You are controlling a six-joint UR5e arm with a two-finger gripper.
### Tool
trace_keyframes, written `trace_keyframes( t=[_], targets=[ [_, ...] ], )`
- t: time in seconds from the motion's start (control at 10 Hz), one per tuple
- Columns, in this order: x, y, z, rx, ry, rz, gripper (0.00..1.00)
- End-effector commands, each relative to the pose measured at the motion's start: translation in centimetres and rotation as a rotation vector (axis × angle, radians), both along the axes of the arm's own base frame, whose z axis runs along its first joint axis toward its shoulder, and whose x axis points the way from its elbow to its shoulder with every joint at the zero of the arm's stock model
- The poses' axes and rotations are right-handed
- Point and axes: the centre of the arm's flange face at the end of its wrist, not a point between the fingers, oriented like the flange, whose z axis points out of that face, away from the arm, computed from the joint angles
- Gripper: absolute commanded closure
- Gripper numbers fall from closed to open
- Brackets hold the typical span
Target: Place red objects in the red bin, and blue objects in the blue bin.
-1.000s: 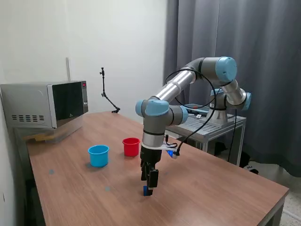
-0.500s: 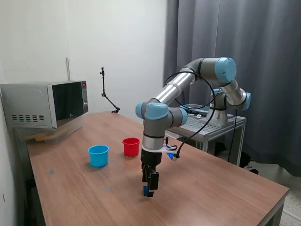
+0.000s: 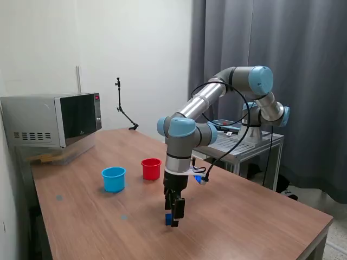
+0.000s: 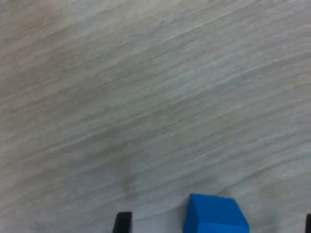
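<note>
Down low, pincer (image 3: 172,219) astride square-edged blue cube (image 4: 215,215), woodgrain table (image 4: 146,97).

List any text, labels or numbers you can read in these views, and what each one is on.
None can be read.
Microwave: a small red mark at the top of its control strip, too small to read.
Blue cube, red cup, light-blue cup, arm joints: no print visible.
Items on the metal cart behind the arm: too small to tell.
</note>
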Motion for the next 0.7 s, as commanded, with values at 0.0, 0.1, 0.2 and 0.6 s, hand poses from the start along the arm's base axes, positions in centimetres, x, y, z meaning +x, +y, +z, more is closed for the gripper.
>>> trace_keyframes(
  t=[0.0, 0.1, 0.2, 0.6],
  targets=[
    [0.03, -0.10, 0.05, 0.000, 0.000, 0.002, 0.00],
    [0.02, -0.22, 0.25, -0.001, 0.003, 0.004, 0.00],
    [0.06, -0.22, 0.05, 0.000, 0.000, 0.008, 0.00],
    [0.15, -0.21, 0.02, 0.002, -0.003, 0.017, 0.00]
  ],
)
